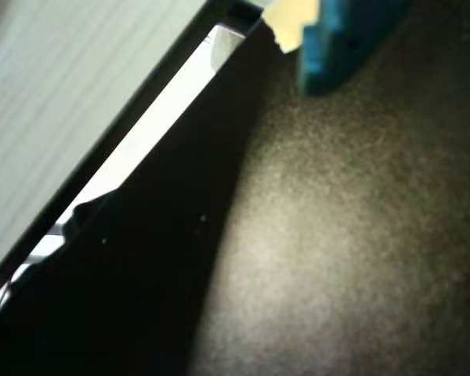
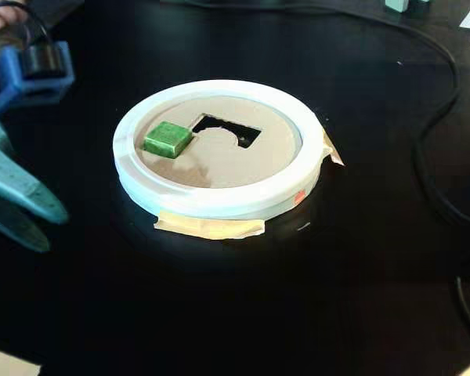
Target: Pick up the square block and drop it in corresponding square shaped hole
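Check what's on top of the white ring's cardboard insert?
A green square block sits on the cardboard insert inside the white ring, left of the cutout hole in the fixed view. The hole's interior is dark; contents can't be seen.

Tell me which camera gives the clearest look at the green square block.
The fixed view. It shows the green square block whole, lying on the cardboard insert inside the white ring, just left of the square hole. The wrist view shows none of it, only dark table and blurred edges.

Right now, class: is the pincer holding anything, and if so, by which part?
Nothing is held. The pincer is open at the fixed view's left edge, apart from the green square block, which lies on the round board.
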Motion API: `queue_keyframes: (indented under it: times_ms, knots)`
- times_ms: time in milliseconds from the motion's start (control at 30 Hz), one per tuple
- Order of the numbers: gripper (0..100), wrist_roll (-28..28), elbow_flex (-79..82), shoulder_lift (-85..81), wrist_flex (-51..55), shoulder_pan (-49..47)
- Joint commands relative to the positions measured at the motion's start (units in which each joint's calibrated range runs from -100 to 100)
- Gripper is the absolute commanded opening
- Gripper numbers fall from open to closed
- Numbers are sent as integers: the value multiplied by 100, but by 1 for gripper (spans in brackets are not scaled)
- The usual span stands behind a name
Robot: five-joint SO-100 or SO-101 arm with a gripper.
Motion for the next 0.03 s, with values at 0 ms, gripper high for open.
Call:
queue_keyframes:
  times_ms: [0]
  knots:
    - [91, 24, 59, -35, -148, 52]
